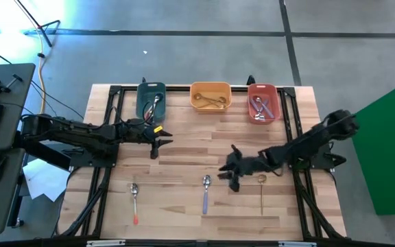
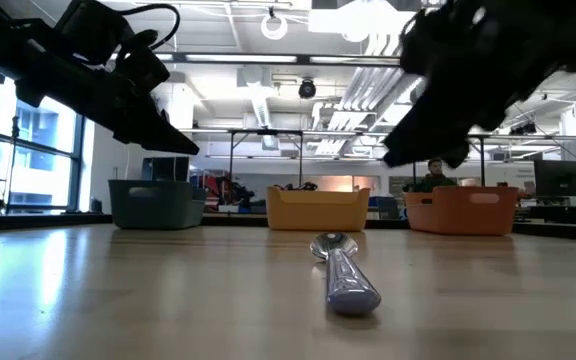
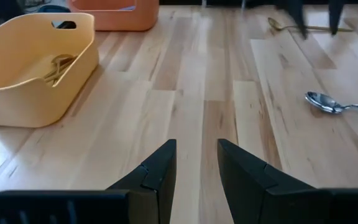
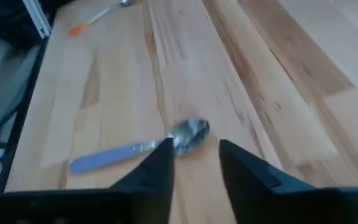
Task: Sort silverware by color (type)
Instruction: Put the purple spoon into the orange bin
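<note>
Silverware left for you: red-handled spoon, gold spoon and blue-handled spoon [image 1: 206, 194], with your right gripper [image 1: 230, 173] just beside its bowl, slightly open, empty; left gripper [image 1: 158, 143] likewise, farther off.

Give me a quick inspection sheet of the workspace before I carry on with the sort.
Surface: wooden table, bare in the middle.
Job's things: red-handled spoon, blue-handled spoon and gold spoon lie loose along the near edge; more utensils already sit in the teal bin, the orange bin and the red bin at the far edge.
Clutter: nothing seen on the table.
Grippers: left gripper open and empty, near the teal bin; right gripper open, poised over the blue-handled spoon's head.
Cables: several trail on the floor off the table's left side.
Surroundings: keyboard and mouse desk at left, green panel at right, a person beyond the bins.
</note>
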You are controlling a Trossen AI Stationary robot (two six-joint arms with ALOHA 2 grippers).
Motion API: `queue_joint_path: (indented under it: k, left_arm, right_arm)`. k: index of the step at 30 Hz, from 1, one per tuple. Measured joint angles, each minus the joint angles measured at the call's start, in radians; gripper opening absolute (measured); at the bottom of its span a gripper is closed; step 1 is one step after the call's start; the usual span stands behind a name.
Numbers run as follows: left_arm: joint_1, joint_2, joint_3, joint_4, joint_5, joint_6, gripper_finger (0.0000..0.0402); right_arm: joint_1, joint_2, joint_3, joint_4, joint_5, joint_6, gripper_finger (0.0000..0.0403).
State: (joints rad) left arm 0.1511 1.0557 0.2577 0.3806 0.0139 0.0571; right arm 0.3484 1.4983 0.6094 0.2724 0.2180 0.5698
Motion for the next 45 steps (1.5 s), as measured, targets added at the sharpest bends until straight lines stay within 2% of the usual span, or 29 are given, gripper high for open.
queue_joint_path:
  k: [6, 12, 21, 31, 40, 45]
  left_arm:
    - [-0.005, 0.0, 0.0, 0.001, -0.002, 0.016, 0.0106]
    - [-0.004, 0.0, 0.0, 0.006, -0.004, 0.018, 0.0106]
    - [-0.004, 0.0, 0.0, 0.007, -0.003, 0.018, 0.0106]
    - [-0.004, 0.0, 0.0, 0.006, -0.003, 0.026, 0.0106]
    - [-0.004, 0.0, 0.0, 0.005, -0.003, 0.025, 0.0106]
    - [-0.004, 0.0, 0.0, 0.004, -0.003, 0.025, 0.0106]
  right_arm:
    - [-0.153, 0.147, 0.0, 0.078, -0.18, -0.002, 0.0183]
    - [-0.217, 0.292, 0.033, 0.207, -0.336, -0.03, 0.0188]
    - [-0.218, 0.403, 0.172, 0.158, -0.432, -0.082, 0.0145]
    - [-0.218, 0.405, 0.193, 0.071, -0.459, -0.119, 0.0013]
    - [-0.217, 0.369, 0.195, 0.041, -0.452, -0.16, 0.0002]
    - [-0.212, 0.26, 0.195, -0.07, -0.357, -0.2, 0.0]
